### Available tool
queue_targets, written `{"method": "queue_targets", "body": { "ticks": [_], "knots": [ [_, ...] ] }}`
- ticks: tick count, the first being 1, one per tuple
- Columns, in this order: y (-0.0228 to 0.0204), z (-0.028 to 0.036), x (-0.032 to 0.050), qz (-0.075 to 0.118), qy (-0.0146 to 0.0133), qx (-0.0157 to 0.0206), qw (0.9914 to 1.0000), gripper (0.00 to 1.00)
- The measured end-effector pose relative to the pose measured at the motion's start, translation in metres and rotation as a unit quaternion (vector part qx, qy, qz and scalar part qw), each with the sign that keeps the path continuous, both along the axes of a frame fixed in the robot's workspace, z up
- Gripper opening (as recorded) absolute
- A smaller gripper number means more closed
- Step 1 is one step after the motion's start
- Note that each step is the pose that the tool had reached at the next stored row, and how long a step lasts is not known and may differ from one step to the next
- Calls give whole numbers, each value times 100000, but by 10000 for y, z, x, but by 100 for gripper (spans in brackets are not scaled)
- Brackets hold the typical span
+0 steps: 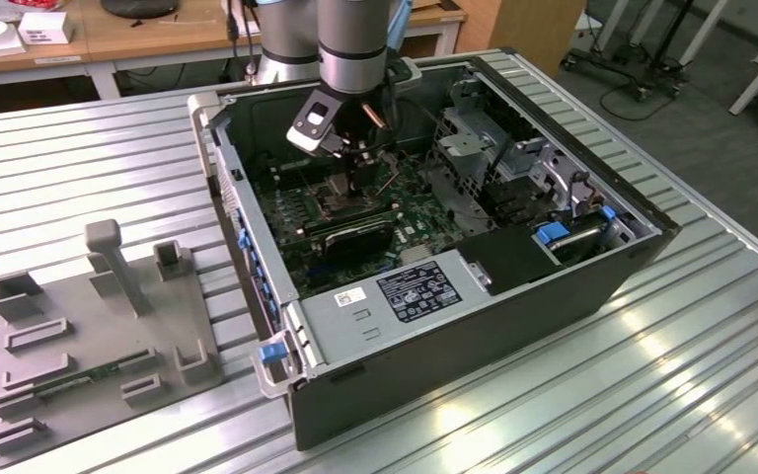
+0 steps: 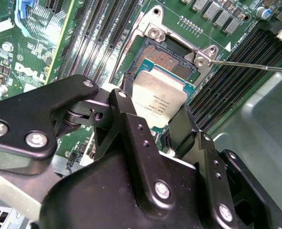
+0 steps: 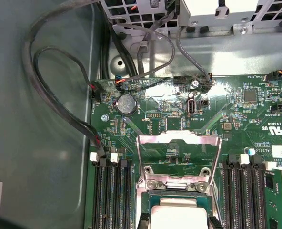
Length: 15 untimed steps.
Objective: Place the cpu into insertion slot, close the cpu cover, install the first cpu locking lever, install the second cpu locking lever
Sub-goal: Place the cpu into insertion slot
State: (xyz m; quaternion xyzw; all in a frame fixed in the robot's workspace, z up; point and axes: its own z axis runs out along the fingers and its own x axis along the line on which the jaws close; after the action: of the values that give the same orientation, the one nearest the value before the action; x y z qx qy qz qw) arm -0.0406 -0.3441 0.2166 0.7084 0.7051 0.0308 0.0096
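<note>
Second wrist view: the black 2-fingered end effector (image 2: 153,109) is clenched on the cpu (image 2: 160,93), a small flat square chip with a pale silvery-grey lid and a thin green edge, 1 finger against each of 2 opposite sides. The chip hangs over the near part of the insertion slot (image 2: 166,56), a square dark socket with a silvery metal rim. The far strip of the socket's contact field lies bare, so the chip is not seated; whether it touches the socket anywhere I cannot tell. In the first wrist view the cpu cover (image 3: 179,140), a thin silvery metal frame plate with a cut-out middle, stands raised at the socket's far edge, clear of the opening. A thin silvery rod (image 2: 250,64), which I take for a locking lever, lies swung out beside the socket. All of this sits on the green circuit board (image 3: 146,114) between banks of long black memory slots (image 3: 112,191). In the exterior view the arm reaches down into the open black computer case (image 1: 485,296), which lies on the ribbed metal desk (image 1: 115,158). I judge step 1 of 4, placing the chip, to be in hand. Finishing it calls for the chip level, square with the rim and centred over the contacts, then let go without pressing.
</note>
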Motion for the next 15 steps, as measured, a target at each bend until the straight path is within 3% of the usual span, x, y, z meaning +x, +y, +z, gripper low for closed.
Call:
{"method": "queue_targets", "body": {
  "ticks": [15],
  "knots": [
    [0,-65,0,0,2,-3,100000,54]
  ]
}}
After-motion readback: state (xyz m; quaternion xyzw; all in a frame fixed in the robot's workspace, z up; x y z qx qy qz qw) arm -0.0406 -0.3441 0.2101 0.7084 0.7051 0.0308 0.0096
